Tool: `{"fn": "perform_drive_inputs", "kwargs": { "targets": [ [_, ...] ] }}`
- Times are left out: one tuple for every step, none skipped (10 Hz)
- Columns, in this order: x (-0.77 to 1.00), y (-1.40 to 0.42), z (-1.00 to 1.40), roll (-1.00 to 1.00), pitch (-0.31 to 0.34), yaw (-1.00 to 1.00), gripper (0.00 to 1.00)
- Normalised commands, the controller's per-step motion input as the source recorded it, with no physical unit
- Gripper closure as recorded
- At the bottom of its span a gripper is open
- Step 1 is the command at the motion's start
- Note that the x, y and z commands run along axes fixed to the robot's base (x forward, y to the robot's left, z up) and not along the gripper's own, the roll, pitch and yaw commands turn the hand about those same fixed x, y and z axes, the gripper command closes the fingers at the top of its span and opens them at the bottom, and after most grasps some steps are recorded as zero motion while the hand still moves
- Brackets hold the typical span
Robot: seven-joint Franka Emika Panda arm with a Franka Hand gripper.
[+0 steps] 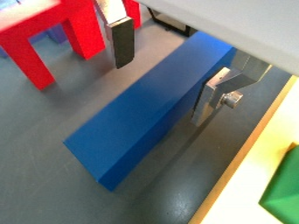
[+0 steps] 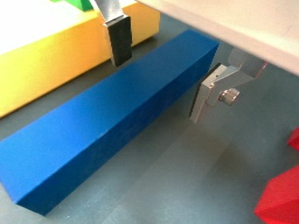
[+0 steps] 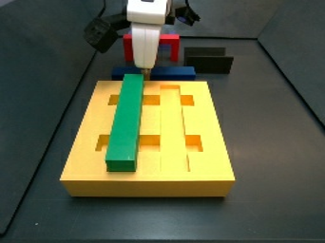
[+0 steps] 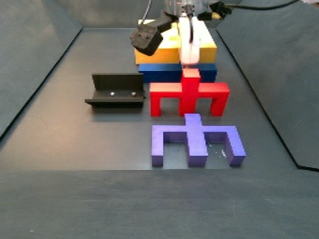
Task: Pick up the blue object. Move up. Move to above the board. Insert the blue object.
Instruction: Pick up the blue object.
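The blue object (image 2: 105,131) is a long dark-blue bar lying flat on the grey floor, between the yellow board (image 2: 47,66) and the red pronged piece (image 2: 281,192). It also shows in a wrist view (image 1: 146,114) and in both side views (image 3: 172,71) (image 4: 174,68). My gripper (image 2: 159,79) is open and straddles the bar near its middle, with one finger (image 2: 117,44) on the board side and one finger (image 2: 205,94) on the red side. Neither pad visibly presses the bar. The gripper also shows in the other views (image 1: 163,80) (image 3: 143,65) (image 4: 189,58). The grooved board (image 3: 191,142) holds a green bar (image 3: 127,119).
The red pronged piece (image 4: 187,96) lies just beside the blue bar. A purple pronged piece (image 4: 196,143) lies further out on the floor. The dark fixture (image 4: 115,91) stands to one side and also shows in a side view (image 3: 210,63). Dark walls ring the floor.
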Motion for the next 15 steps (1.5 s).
{"fn": "perform_drive_inputs", "kwargs": {
  "targets": [
    [0.01,0.00,-0.11,0.03,0.004,0.00,0.00],
    [0.00,0.00,-0.07,0.05,0.013,0.02,0.00],
    [0.00,0.00,-0.02,0.03,0.000,0.01,0.00],
    [0.00,0.00,0.00,0.02,0.000,0.03,0.00],
    [0.00,0.00,0.00,0.00,0.000,0.00,0.00],
    [0.00,0.00,0.00,0.00,0.000,0.00,1.00],
    [0.00,0.00,0.00,0.00,0.000,0.00,1.00],
    [0.00,0.00,0.00,0.00,0.000,0.00,1.00],
    [0.00,0.00,0.00,0.00,0.000,0.00,1.00],
    [0.00,0.00,0.00,0.00,0.000,0.00,1.00],
    [0.00,0.00,0.00,0.00,0.000,0.00,1.00],
    [0.00,0.00,0.00,0.00,0.000,0.00,1.00],
    [0.00,0.00,0.00,0.00,0.000,0.00,1.00],
    [0.00,0.00,0.00,0.00,0.000,0.00,1.00],
    [0.00,0.00,0.00,0.00,0.000,0.00,1.00]
  ]
}}
